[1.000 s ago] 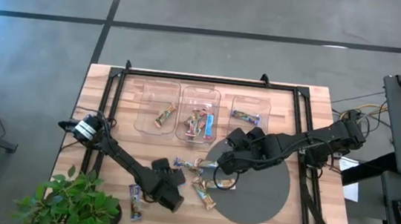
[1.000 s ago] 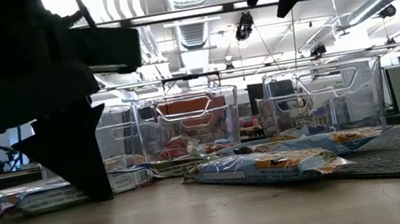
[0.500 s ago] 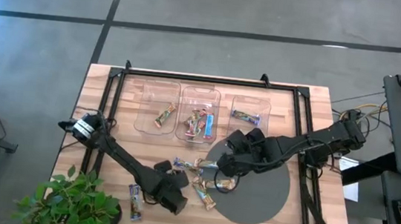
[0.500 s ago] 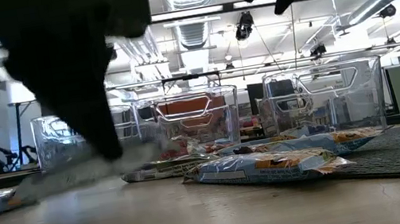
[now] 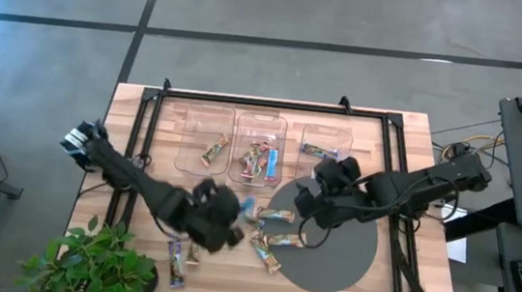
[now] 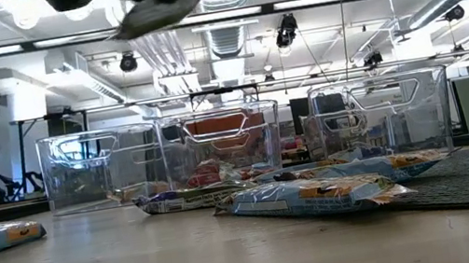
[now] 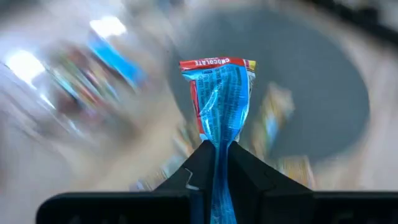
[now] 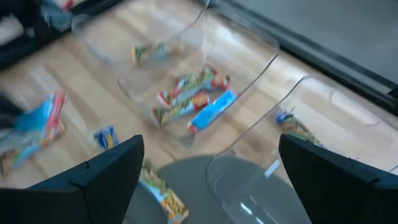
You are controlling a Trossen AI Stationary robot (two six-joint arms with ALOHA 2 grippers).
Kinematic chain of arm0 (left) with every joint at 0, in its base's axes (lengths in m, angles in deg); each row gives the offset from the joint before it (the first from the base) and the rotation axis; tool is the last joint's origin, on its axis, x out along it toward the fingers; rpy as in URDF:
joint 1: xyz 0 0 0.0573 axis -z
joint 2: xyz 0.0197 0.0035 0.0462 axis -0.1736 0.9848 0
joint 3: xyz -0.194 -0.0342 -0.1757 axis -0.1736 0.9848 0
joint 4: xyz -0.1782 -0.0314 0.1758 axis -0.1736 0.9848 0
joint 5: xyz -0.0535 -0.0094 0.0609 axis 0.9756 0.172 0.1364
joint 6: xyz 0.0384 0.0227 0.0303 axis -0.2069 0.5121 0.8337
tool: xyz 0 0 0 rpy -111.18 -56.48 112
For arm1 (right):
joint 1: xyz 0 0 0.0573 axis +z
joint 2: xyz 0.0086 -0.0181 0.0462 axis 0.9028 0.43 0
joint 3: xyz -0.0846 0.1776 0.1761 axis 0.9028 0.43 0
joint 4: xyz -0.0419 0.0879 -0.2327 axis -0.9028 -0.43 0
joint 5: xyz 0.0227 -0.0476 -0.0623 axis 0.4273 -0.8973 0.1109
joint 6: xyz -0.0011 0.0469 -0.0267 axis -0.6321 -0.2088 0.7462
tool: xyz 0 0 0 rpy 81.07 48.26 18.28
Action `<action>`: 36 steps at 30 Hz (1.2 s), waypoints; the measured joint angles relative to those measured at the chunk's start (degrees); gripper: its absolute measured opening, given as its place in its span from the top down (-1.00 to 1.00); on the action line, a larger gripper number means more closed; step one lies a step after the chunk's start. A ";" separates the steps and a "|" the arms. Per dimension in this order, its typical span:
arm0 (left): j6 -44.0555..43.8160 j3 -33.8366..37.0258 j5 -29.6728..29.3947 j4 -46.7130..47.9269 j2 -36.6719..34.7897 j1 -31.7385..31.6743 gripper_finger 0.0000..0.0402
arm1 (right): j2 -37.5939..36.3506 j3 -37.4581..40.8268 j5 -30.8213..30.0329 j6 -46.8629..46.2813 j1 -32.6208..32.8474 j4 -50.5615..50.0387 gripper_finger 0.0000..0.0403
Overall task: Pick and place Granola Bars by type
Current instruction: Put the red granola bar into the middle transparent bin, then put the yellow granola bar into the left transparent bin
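Note:
My left gripper (image 5: pixel 234 213) is shut on a blue granola bar with a red end (image 7: pixel 217 99), well above the table between the loose bars and the clear bins; in the low view the bar (image 6: pixel 163 6) shows high up. My right gripper (image 5: pixel 310 212) is open and empty (image 8: pixel 208 149) above the far left rim of the dark round mat (image 5: pixel 327 255). Several bars lie flat on the table (image 5: pixel 264 251), two apart at the near left (image 5: pixel 174 258). My left gripper pinches one end of the blue bar (image 7: pixel 217 148) between its two fingers. The bar sticks out forward past the fingertips, its red-edged end away from the gripper. It is lifted clear of the table.
Three clear bins stand in a row at the far side: the left one (image 5: pixel 205 140) holds one bar, the middle one (image 5: pixel 259 148) several, the right one (image 5: pixel 324 145) one. A potted plant (image 5: pixel 93 264) stands at the near left corner. A black frame (image 5: pixel 246 99) borders the table.
My left gripper has risen from the table with the blue bar, which is now lifted clear, and has gone toward the far edge and the bins. My right gripper has drawn back a little toward the far right.

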 joint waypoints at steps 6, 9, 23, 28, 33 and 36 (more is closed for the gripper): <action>3.70 -0.04 -4.19 -1.47 -4.09 -13.22 0.90 | -2.20 0.00 -2.53 -1.27 -0.02 -0.08 -0.81; 5.54 -0.04 -2.98 -2.93 -3.14 -20.42 0.89 | -2.28 0.00 -2.99 -1.22 -0.02 -0.25 -0.81; 17.54 0.04 15.70 -9.12 4.03 -32.26 0.29 | -1.53 3.38 -3.00 -3.29 0.00 -0.35 -0.81; 19.37 0.05 16.82 -3.56 2.11 -31.07 0.14 | -1.53 4.02 -2.95 -3.13 -0.01 -0.14 -0.81; 24.03 0.04 17.13 -2.04 -3.70 -22.24 0.13 | -1.53 4.04 -2.64 1.87 -0.02 3.72 -0.81; 23.16 0.04 14.85 -1.83 -6.36 -16.37 0.13 | -1.56 4.06 -2.30 6.59 -0.07 6.61 -0.81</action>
